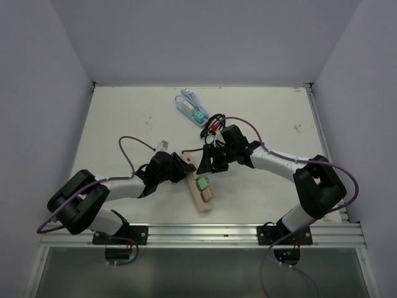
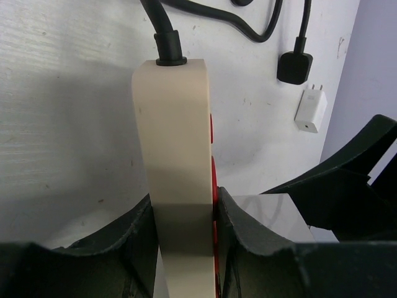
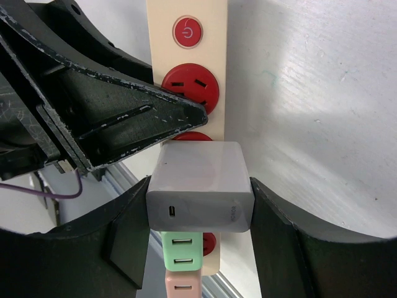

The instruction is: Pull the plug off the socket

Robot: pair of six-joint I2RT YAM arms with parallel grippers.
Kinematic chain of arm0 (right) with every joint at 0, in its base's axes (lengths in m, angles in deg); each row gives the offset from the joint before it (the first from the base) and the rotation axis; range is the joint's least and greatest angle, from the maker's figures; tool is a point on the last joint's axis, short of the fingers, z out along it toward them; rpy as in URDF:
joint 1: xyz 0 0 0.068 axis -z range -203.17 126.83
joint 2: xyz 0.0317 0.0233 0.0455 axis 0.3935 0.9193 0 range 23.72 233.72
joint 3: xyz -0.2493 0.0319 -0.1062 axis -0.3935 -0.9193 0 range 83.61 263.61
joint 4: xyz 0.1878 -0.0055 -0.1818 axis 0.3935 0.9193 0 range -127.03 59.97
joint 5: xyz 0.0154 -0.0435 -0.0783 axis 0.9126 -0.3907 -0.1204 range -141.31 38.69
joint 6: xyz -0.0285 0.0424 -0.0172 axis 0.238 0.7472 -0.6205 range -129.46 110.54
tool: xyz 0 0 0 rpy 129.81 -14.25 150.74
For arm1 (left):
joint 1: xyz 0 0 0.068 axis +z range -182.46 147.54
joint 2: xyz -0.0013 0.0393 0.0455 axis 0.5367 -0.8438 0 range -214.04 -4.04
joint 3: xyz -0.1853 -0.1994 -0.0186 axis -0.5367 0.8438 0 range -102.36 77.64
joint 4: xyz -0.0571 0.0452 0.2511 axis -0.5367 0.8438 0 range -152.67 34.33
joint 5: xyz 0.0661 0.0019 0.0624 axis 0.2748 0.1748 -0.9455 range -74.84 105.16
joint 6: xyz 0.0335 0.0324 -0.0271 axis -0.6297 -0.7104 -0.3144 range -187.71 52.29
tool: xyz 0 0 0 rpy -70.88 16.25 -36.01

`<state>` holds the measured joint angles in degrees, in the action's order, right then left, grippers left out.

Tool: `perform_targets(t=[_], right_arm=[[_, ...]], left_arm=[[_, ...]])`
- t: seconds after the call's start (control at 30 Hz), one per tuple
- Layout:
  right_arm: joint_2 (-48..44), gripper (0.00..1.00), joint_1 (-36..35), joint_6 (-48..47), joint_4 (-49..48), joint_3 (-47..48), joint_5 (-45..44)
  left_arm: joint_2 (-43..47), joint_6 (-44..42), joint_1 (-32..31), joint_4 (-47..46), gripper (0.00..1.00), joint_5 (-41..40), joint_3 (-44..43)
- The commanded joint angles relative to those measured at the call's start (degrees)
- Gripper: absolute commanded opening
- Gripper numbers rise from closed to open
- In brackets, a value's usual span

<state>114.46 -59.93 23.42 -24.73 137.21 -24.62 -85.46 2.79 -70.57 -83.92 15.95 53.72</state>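
Note:
A cream power strip (image 1: 201, 197) with red sockets lies on the white table, also seen in the left wrist view (image 2: 173, 136) and the right wrist view (image 3: 162, 49). My left gripper (image 2: 184, 230) is shut on the strip's sides near its cable end. My right gripper (image 3: 200, 211) is shut on a white charger plug (image 3: 200, 186) that sits over the strip's middle sockets. I cannot tell whether its pins are still in. A green adapter (image 3: 181, 251) and a pink adapter (image 3: 183, 287) sit in the strip below the plug. The two grippers nearly touch (image 1: 197, 164).
A loose white charger (image 2: 310, 108) and a black plug (image 2: 294, 67) on the strip's black cable lie beyond the strip. A blue cable bundle with a teal adapter (image 1: 191, 107) lies at the back. The metal rail (image 1: 205, 233) runs along the near table edge.

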Motion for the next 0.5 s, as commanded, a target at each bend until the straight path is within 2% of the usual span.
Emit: perform_targets(t=[0.0,0.27,0.47], right_arm=[[-6.10,0.00,7.48,0.17,-0.78,-0.87,1.77],[-7.15,0.00,9.60,-0.01,-1.04,-1.57,2.48],[-5.75,0.00,4.42,-0.36,1.06,2.46,-2.78]], left_arm=[[-1.63,-5.72,1.37,13.87,0.00,-9.06,3.97],[-2.16,-5.73,2.42,13.96,0.00,-9.23,4.06],[-4.52,-5.64,1.46,16.16,0.00,-10.47,0.63]])
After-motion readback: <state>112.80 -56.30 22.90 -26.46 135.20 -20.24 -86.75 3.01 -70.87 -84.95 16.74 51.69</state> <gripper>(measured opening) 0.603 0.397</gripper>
